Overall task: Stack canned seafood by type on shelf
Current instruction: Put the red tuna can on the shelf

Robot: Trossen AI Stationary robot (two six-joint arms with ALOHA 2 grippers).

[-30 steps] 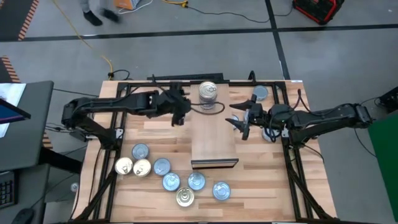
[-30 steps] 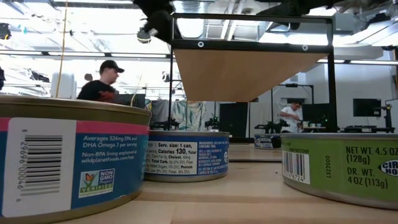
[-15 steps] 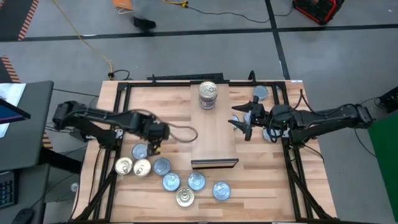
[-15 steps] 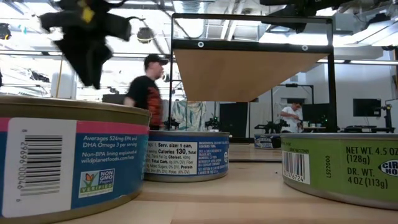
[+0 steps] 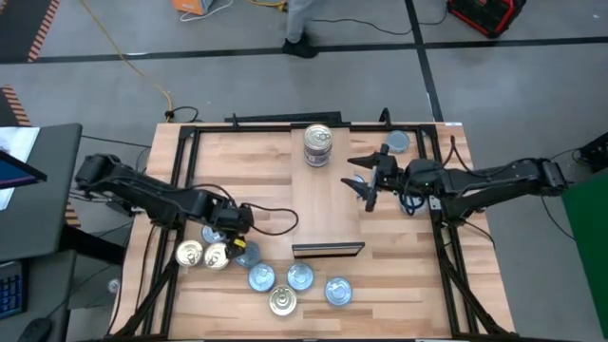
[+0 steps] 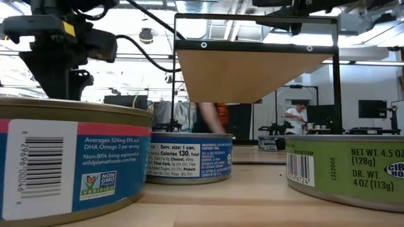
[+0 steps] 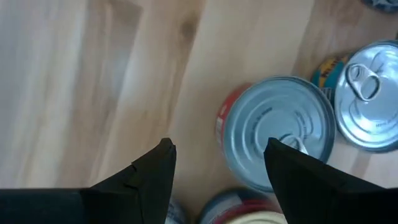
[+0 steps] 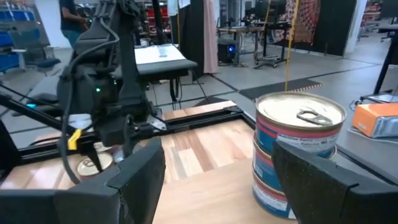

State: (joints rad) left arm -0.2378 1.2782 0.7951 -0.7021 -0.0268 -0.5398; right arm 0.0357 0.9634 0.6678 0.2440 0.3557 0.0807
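Observation:
Several canned seafood tins lie flat on the tabletop at the near left, among them a gold-topped one and a blue-topped one. A stack of three tins stands on the far end of the light-wood shelf. My left gripper points down over the near-left tins, open. In its wrist view a blue-topped, red-sided tin lies just beside and under one finger. My right gripper hovers open at the shelf's right side, facing the stack.
One more tin lies at the far right of the table. Black frame rails run along the table's sides. In the low view, big near tins block the front. A person walks on the floor beyond the far edge.
My left gripper has swung from beside the stack at the far end of the shelf toward the table's near left, come down over the loose tins, and tipped and rolled until it points downward. Its fingers stay open. The tins have not moved.

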